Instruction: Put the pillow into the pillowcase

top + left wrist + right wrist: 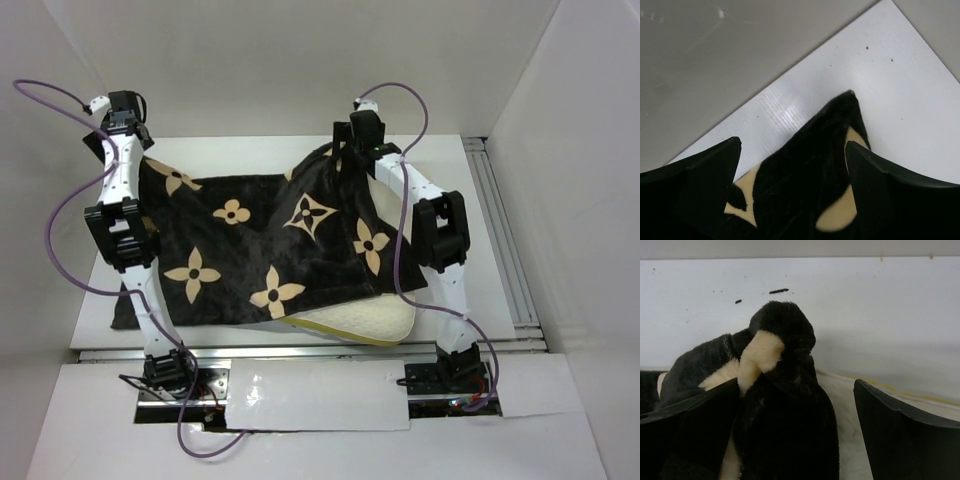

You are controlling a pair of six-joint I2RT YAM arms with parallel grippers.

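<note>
Left end effector (792, 145), right end effector (795, 382) wide at pillowcase (250, 250) corners, 10 and 1 o'clock; pillow (370, 322) bare at 5, nearer right.

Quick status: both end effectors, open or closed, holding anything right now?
Left end effector: open, pillowcase corner between the fingers, not gripped.
Right end effector: open, bunched pillowcase between the fingers, not gripped.

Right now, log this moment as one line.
pillow: mostly covered by pillowcase, near edge exposed | left claw: open around pillowcase corner | right claw: open around bunched pillowcase
</note>
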